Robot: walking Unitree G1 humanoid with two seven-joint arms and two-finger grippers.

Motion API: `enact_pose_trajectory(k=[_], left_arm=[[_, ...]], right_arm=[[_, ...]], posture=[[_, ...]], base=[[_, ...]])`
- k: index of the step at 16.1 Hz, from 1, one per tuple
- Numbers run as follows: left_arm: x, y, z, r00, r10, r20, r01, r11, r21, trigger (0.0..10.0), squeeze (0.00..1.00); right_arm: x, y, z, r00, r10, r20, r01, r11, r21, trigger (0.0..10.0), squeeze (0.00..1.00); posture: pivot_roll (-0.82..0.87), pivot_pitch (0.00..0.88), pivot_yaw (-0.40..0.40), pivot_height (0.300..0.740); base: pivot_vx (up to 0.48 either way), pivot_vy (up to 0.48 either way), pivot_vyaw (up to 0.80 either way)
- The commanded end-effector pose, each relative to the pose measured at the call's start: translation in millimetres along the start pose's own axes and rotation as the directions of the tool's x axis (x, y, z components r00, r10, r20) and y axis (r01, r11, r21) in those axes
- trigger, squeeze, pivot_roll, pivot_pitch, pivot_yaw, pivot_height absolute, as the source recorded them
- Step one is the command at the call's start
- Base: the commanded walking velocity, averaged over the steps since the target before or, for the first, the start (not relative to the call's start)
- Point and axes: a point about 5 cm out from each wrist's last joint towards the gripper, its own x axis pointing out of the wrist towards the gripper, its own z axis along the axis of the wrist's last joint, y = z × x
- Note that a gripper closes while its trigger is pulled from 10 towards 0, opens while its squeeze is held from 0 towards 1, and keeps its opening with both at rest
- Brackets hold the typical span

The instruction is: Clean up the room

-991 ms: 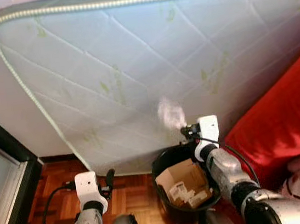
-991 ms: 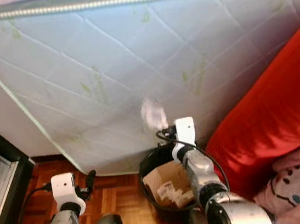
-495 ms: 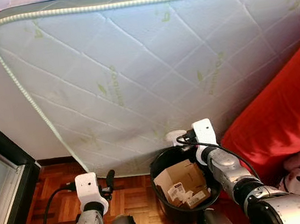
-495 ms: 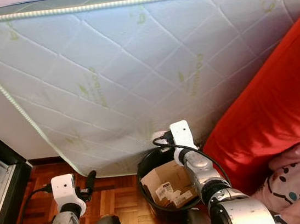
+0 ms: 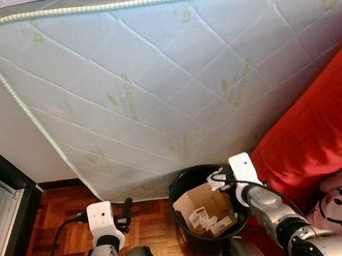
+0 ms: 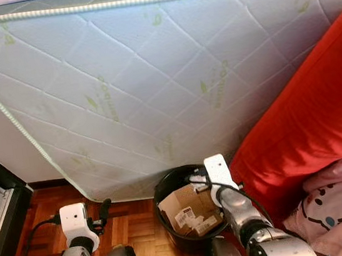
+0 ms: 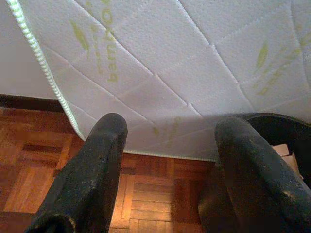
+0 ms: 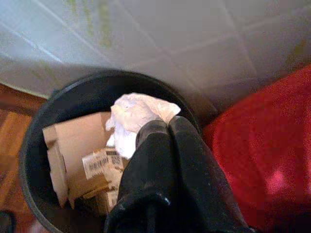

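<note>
Since a second ago my right gripper [image 8: 158,128] has come down from in front of the mattress [image 5: 170,71] to the far right rim of the black bin [image 5: 181,193], bringing the crumpled white tissue [image 8: 138,114] with it. Its fingers are pressed together on the tissue, which now hangs just above the cardboard box [image 5: 201,203] lying in the bin. To finish this well, I judge I should hold the tissue over the middle of the bin's mouth before letting go, since it is light and could drift onto the red cover [image 5: 321,121] to the right or the wooden floor [image 5: 51,226]. My left gripper [image 7: 165,170] idles low on the left with its fingers spread wide and nothing between them. The right wrist view shows the pinch on the tissue and the labelled scraps inside the bin; the eye views instead show how the bin sits between mattress and red cover.
</note>
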Motion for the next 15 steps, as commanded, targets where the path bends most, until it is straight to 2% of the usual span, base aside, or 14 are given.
enact_pose_trajectory(k=[1, 6, 11, 13, 14, 15], left_arm=[[-4.4, 2.2, -4, 1.0, 0.008, -0.02, -0.008, 1.0, 0.002, 10.0, 0.0], [-6.5, 3.2, -5, 1.0, 0.007, -0.031, -0.006, 1.0, 0.006, 10.0, 0.0], [-7.5, 2.9, -5, 0.999, 0.005, -0.038, -0.004, 1.0, 0.007, 10.0, 0.0], [-7.5, 3.0, -5, 0.999, 0.005, -0.038, -0.005, 1.0, 0.006, 10.0, 0.0], [-7.4, 3.0, -5, 0.999, 0.006, -0.038, -0.005, 1.0, 0.006, 10.0, 0.0], [-7.3, 3.0, -5, 0.999, 0.005, -0.038, -0.005, 1.0, 0.006, 10.0, 0.0]], right_arm=[[-2.6, -2.3, -15, 0.998, -0.016, -0.054, 0.016, 1.0, -0.005, 10.0, 0.0], [-3.2, -2.1, -17, 0.998, -0.027, -0.063, 0.026, 1.0, -0.008, 10.0, 0.0], [-5.1, -5.1, -25, 0.994, -0.061, -0.096, 0.053, 0.996, -0.075, 10.0, 0.0], [-5.8, -6.6, -28, 0.992, -0.072, -0.106, 0.065, 0.996, -0.068, 10.0, 0.0], [-5.8, -6.3, -28, 0.992, -0.067, -0.106, 0.06, 0.996, -0.069, 10.0, 0.77], [-5.6, -5.7, -28, 0.993, -0.063, -0.104, 0.056, 0.996, -0.068, 10.0, 1.0]], posture=[[0.01, 0.158, -0.052, 0.626], [0.01, 0.163, -0.049, 0.626], [0.02, 0.167, -0.047, 0.626], [0.02, 0.166, -0.047, 0.626], [0.02, 0.166, -0.046, 0.626], [0.02, 0.166, -0.046, 0.626]], base=[[0.0, 0.0, 0.0], [0.0, 0.0, 0.0], [0.0, 0.0, 0.0], [0.0, 0.0, 0.0], [0.0, 0.0, 0.0], [0.0, 0.0, 0.0]])
